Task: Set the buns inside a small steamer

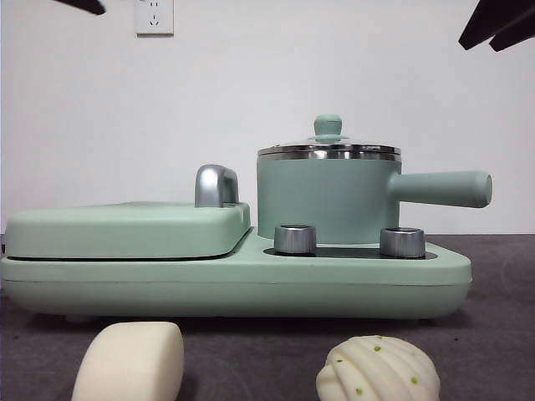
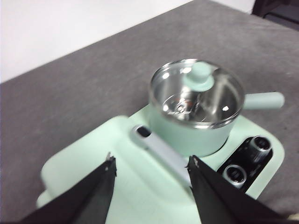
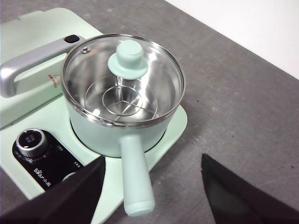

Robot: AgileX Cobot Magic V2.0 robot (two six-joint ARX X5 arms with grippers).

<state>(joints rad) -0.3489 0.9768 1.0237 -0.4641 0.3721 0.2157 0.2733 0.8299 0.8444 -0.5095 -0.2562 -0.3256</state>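
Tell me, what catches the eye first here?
The mint-green small steamer stands on its cooker base with the glass lid on. In front, on the grey table, lie two white buns, one smooth, one ridged with green specks. Neither claw holds anything.

Buns before lidded steamer

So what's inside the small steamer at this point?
Through the glass lid the small steamer holds only a wire rack; no buns. Its floor under the rack is partly hidden by reflections.
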